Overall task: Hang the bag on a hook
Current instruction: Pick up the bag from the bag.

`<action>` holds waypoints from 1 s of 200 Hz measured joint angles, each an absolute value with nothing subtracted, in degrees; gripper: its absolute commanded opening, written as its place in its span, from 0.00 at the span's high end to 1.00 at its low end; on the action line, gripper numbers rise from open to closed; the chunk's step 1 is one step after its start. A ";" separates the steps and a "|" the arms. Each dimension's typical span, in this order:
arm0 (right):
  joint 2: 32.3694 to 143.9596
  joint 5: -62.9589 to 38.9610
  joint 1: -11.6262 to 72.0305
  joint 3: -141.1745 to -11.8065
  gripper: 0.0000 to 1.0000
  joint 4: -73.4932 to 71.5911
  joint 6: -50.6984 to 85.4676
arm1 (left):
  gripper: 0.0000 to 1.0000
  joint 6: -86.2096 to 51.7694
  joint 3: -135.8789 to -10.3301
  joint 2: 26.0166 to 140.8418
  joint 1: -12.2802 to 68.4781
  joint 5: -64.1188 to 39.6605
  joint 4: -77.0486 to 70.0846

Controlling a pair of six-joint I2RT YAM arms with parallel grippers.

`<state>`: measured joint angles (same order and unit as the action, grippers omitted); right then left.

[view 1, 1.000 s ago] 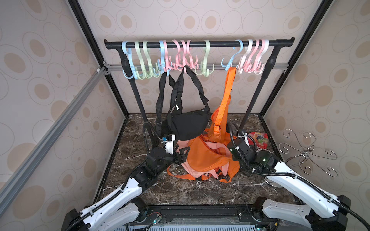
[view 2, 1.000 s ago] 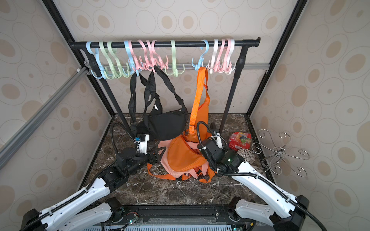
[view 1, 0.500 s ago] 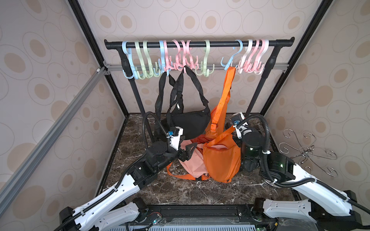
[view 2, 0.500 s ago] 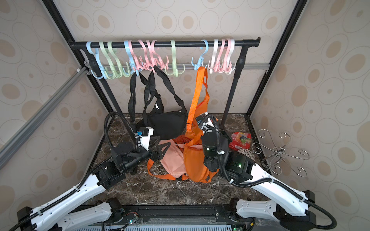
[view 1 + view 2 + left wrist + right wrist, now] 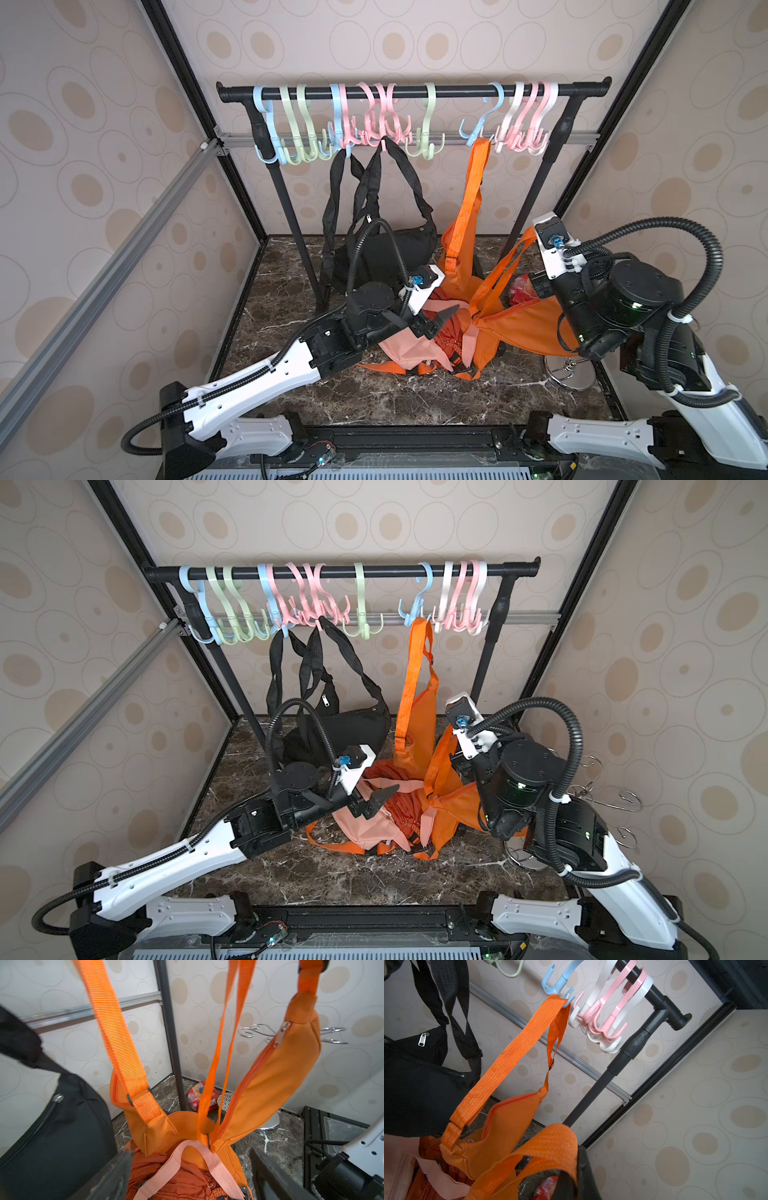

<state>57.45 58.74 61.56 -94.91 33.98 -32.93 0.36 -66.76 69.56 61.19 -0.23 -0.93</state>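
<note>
R claw (image 5: 571, 1167) pinching orange bag (image 5: 525, 328) strap, L claw (image 5: 428, 320) spread

The right gripper (image 5: 572, 1165) is cut off by the edge of the right wrist view. In both top views its jaws are hidden behind its own wrist and the orange bag (image 5: 528, 328). Straps half cover the red packet (image 5: 196, 1096) at the worktop's (image 5: 374, 395) far right corner. The black bag (image 5: 52, 1126) is blurred and cropped in the left wrist view.
</note>
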 measured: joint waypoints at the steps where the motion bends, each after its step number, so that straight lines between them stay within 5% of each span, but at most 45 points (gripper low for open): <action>1: 57.47 58.67 61.56 -94.91 1.00 34.06 -32.91 | 0.05 0.47 -66.81 69.67 61.28 -0.30 -1.04; 45: 58.50 54.59 61.69 -94.87 1.00 36.97 -31.35 | 0.00 2.02 -70.94 75.75 64.14 -0.16 -5.02; 102: 54.70 50.68 61.82 -92.82 1.00 38.17 -29.78 | 0.00 8.36 -76.07 83.18 62.89 14.50 -11.16; 136: 51.92 48.82 61.82 -91.77 1.00 37.95 -29.34 | 0.06 10.90 -82.21 87.31 60.25 17.12 -12.78; 164: 49.82 48.69 61.82 -90.56 1.00 36.64 -29.61 | 0.22 13.43 -83.46 89.25 59.18 22.06 -17.63; 200: 47.75 49.50 61.84 -88.47 1.00 34.44 -30.06 | 0.63 15.99 -81.49 88.99 59.13 24.86 -23.81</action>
<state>47.75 49.50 61.84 -88.47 34.44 -30.06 15.99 -81.49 88.99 59.13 24.86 -23.81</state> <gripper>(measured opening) 0.049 0.455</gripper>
